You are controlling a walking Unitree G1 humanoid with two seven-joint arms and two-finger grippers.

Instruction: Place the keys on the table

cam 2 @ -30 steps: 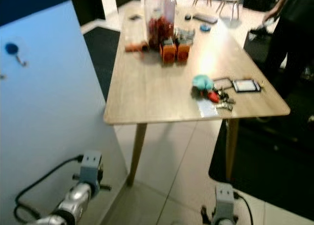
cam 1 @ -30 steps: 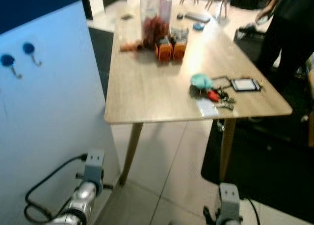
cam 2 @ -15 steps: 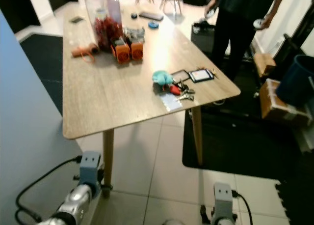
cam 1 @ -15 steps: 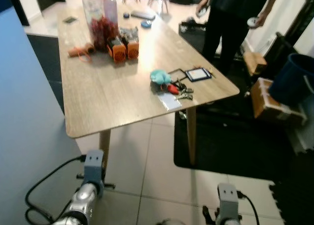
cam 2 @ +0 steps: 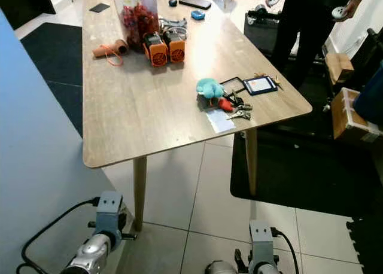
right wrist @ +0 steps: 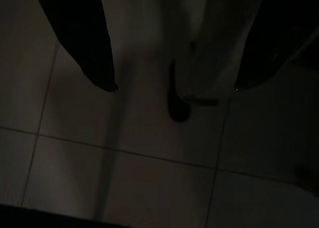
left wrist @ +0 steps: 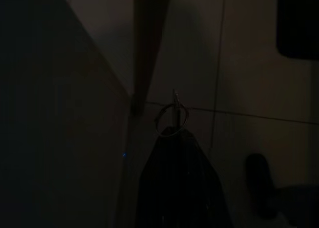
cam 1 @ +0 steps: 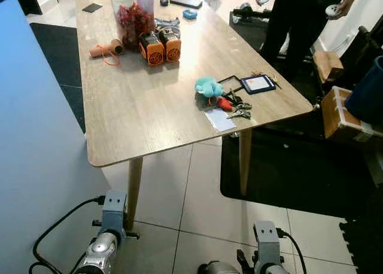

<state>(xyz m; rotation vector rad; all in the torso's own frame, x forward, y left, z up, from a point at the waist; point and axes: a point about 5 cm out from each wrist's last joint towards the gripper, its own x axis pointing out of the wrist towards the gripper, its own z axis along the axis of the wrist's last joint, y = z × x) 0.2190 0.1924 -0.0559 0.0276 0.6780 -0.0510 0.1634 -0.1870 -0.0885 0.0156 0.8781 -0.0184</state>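
The left gripper (left wrist: 174, 131) has its black fingers pressed together on a thin metal key ring (left wrist: 171, 119) (low beside the wooden table (cam 1: 143, 106)). The right gripper (right wrist: 174, 88) hangs spread over smooth tiles.

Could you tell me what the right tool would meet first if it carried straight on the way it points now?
Most likely the tiled floor: the right tool, fingers open, points down at it with nothing between.

Since the earlier frames our head camera has swung right and closer: the blue panel (cam 1: 36, 136) with its hooks recedes leftward, and the wooden table (cam 1: 137, 106) sits more centrally.
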